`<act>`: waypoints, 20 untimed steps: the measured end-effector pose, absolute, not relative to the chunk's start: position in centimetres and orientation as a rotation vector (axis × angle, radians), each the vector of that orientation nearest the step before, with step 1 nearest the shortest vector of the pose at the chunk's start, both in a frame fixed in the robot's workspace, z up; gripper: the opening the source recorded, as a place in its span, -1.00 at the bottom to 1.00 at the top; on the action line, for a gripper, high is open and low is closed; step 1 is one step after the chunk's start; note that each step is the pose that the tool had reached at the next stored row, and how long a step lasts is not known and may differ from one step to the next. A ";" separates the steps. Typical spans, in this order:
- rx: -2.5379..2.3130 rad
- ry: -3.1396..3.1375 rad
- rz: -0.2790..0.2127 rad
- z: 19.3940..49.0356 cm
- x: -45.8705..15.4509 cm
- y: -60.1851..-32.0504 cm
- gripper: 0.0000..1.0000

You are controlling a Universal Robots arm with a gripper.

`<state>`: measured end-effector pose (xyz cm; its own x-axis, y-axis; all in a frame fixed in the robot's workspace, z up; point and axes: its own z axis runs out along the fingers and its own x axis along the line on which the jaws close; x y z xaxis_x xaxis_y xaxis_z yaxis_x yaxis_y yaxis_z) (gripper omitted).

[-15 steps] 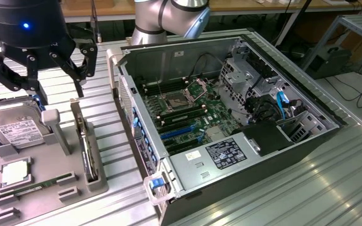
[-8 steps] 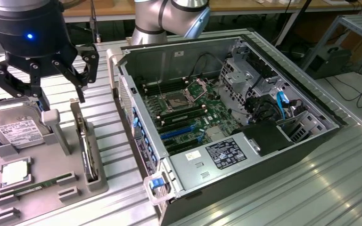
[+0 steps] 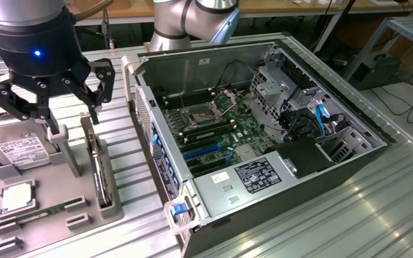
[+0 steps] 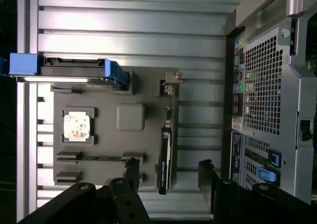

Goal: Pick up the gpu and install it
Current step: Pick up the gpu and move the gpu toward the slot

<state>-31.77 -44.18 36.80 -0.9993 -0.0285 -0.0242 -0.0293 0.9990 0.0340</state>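
Slatted alu table (image 3: 350, 215) carries everything you're working w/: a grey fixture tray (image 3: 49, 180) on the exterior view's left and an open PC tower (image 3: 300, 161) lying on its side on the exterior view's right, motherboard (image 3: 217, 131) exposed. On the tray you've got a hard drive (image 3: 20, 148) at the far end, a CPU (image 3: 18, 196) nearer, and a green memory stick (image 3: 49, 210) nearer again. Your gpu (image 3: 97, 166) stands on edge in a slot along the tray's side closest to the tower, i.e. not installed. The gripper (image 3: 72, 124) hangs above the tray's far half w/ its jaws spread wide, holding nothing. In the wrist view the gpu (image 4: 166, 154) runs between the two fingers of the gripper (image 4: 168, 170), w/ a gap on each side. Its silver bracket (image 4: 171, 80) is at the hard-drive (image 4: 74, 68) end of the tray (image 4: 148, 130). The tower's perforated rear panel (image 4: 267, 95) is just beside the tray.
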 end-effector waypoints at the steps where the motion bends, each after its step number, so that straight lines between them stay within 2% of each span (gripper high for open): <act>1: -0.045 3.117 0.053 36.7 -31.8 -44.2 0.20; 20: -0.045 3.117 0.052 33.7 -31.8 -44.7 0.20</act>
<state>-31.77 -44.74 33.71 -0.9993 -0.0285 -0.0239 -0.0293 0.9990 0.0329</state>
